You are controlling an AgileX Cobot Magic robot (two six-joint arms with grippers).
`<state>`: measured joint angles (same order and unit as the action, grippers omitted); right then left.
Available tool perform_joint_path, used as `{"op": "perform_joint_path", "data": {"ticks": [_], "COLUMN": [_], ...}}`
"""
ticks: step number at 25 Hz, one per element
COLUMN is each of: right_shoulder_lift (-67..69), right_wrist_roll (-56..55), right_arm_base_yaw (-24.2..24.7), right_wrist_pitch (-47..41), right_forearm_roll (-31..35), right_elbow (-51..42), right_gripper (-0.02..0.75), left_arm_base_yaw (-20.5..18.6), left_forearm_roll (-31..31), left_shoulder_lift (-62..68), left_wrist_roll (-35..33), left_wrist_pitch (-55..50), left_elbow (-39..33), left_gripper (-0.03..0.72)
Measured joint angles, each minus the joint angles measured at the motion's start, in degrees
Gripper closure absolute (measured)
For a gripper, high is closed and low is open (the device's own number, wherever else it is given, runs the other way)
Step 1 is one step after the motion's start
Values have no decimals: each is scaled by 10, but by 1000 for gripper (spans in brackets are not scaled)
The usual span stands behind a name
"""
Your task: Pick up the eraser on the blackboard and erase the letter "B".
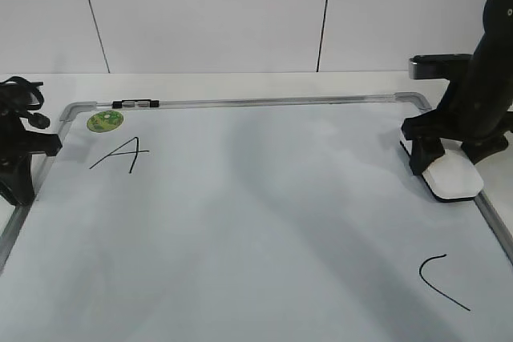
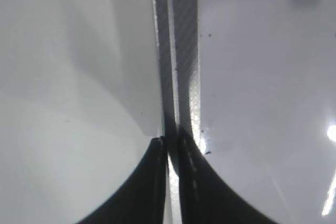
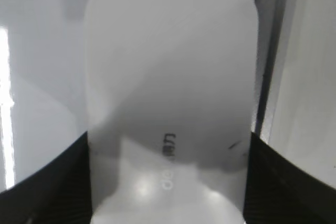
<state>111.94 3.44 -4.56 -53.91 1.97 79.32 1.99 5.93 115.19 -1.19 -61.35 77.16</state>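
The eraser (image 1: 455, 175) is a white glossy block lying on the blackboard (image 1: 256, 222) at its right edge. My right gripper (image 1: 450, 162) straddles it, and in the right wrist view the black fingers of my right gripper (image 3: 169, 182) are at both long sides of the eraser (image 3: 168, 77). No letter "B" shows anywhere on the board. My left gripper (image 1: 20, 178) rests at the board's left edge. In the left wrist view the jaws of my left gripper (image 2: 170, 148) are shut, just above the grey frame (image 2: 184, 51).
A black "A" (image 1: 120, 154) is at the board's upper left, below a round green sticker (image 1: 105, 121). A black "C" (image 1: 441, 282) is at the lower right. A small black-and-clear marker (image 1: 135, 104) lies on the top frame. White wall panels stand behind.
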Motion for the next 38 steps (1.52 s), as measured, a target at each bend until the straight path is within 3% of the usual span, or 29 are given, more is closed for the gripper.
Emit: {"op": "perform_joint_path", "data": {"ticks": [17, 28, 38], "right_shoulder_lift": [0, 0, 0], "right_wrist_roll": [-2, -13, -17], "right_arm_base_yaw": [0, 0, 0], "right_wrist_pitch": [-3, -13, -147], "right_forearm_roll": [-2, -2, -2], "right_elbow": [0, 0, 122], "right_gripper": [197, 140, 145], "left_arm_base_yaw": [0, 0, 0], "left_forearm_roll": [0, 0, 0], "left_shoulder_lift": [0, 0, 0], "left_wrist_roll": [0, 0, 0], "left_wrist_pitch": [0, -1, -2], "left_elbow": [0, 0, 0], "left_gripper": [662, 662, 662]}}
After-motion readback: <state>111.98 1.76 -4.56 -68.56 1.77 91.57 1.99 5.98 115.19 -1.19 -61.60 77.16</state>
